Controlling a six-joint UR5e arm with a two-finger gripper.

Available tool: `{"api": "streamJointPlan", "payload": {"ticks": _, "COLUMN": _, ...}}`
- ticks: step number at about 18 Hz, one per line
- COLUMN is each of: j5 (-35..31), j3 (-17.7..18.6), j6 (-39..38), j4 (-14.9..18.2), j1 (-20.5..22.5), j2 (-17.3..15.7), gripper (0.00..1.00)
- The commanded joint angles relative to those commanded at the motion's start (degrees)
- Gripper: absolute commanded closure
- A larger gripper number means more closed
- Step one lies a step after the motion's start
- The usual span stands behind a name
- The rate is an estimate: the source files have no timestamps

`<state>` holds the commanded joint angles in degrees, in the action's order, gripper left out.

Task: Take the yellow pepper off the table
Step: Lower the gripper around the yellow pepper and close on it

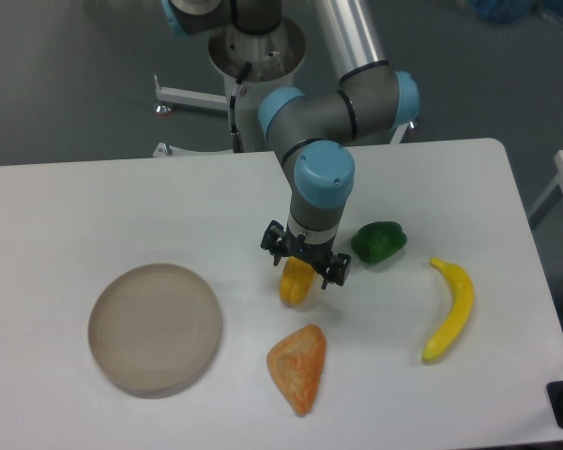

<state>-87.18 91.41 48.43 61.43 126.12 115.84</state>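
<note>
The yellow pepper point(296, 285) lies on the white table point(94, 216) near the middle, its upper end hidden under my gripper. My gripper point(303, 260) hangs directly over the pepper's top, pointing down, its two dark fingers spread to either side of it. The jaws stand open and I see no grip on the pepper, which rests on the tabletop.
A green pepper point(378, 242) sits just right of the gripper. A yellow banana point(450, 309) lies further right. An orange triangular pastry piece point(299, 367) lies in front of the yellow pepper. A round beige plate point(154, 325) is at the left.
</note>
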Motion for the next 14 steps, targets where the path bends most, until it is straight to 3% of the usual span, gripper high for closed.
{"api": "streamJointPlan", "payload": {"ticks": 9, "j5": -1.1, "j3": 0.9, "j6": 0.3, "j4": -0.1, "j1": -0.1, "j2": 0.4, "gripper": 0.01}}
{"api": "streamJointPlan", "payload": {"ticks": 12, "j5": -1.1, "j3": 0.9, "j6": 0.3, "j4": 0.0, "j1": -0.2, "j2": 0.1, "gripper": 0.45}}
{"api": "streamJointPlan", "payload": {"ticks": 14, "j5": -1.1, "j3": 1.0, "j6": 0.4, "j4": 0.0, "j1": -0.2, "j2": 0.1, "gripper": 0.56}}
